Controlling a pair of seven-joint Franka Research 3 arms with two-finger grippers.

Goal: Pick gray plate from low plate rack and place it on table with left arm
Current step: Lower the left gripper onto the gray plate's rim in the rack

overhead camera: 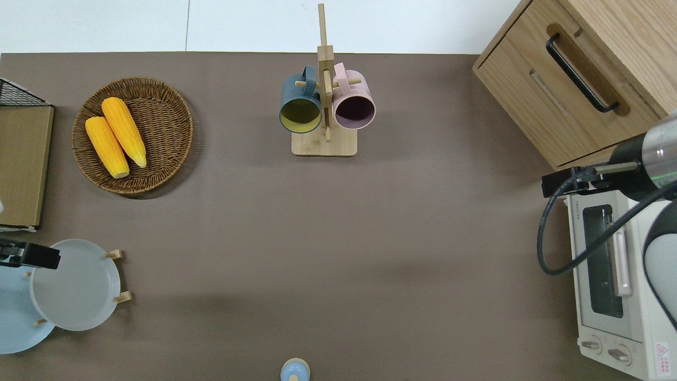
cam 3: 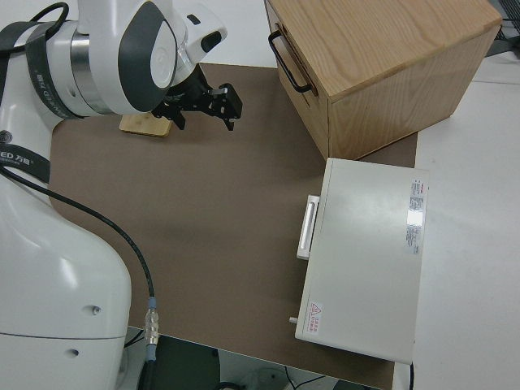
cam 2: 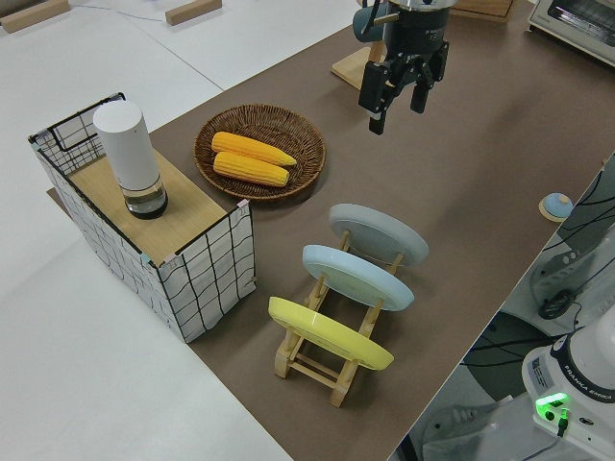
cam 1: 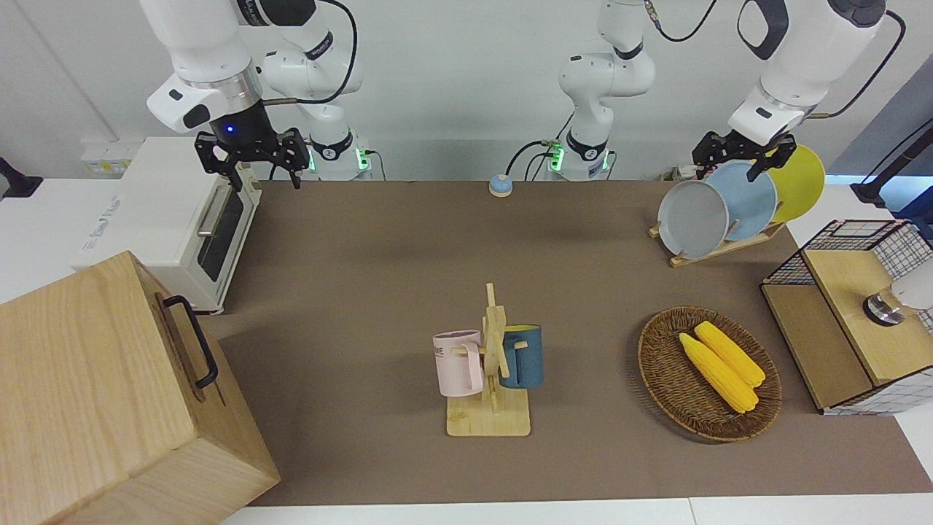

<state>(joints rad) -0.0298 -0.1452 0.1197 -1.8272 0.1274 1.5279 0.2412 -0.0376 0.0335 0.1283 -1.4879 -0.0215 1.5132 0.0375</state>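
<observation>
The gray plate (cam 1: pixel 692 219) leans in the low plate rack (cam 1: pixel 718 248) at the left arm's end of the table (cam 1: pixel 379 292); it is the plate closest to the table's middle, with a sky-blue plate (cam 1: pixel 751 200) and a yellow plate (cam 1: pixel 798 179) beside it. It also shows in the overhead view (overhead camera: pixel 74 286) and the left side view (cam 2: pixel 378 233). My left gripper (cam 1: pixel 740 154) is open and empty, up in the air. In the overhead view the left gripper (overhead camera: pixel 24 255) is over the farther rims of the gray and sky-blue plates. The right arm (cam 1: pixel 251 157) is parked, gripper open.
A wicker basket (cam 1: pixel 660 364) with two corn cobs and a wire-sided box (cam 1: pixel 838 313) stand farther from the robots than the rack. A mug tree (cam 1: pixel 492 350) with two mugs stands mid-table. A toaster oven (cam 1: pixel 168 219) and a wooden cabinet (cam 1: pixel 109 394) are at the right arm's end.
</observation>
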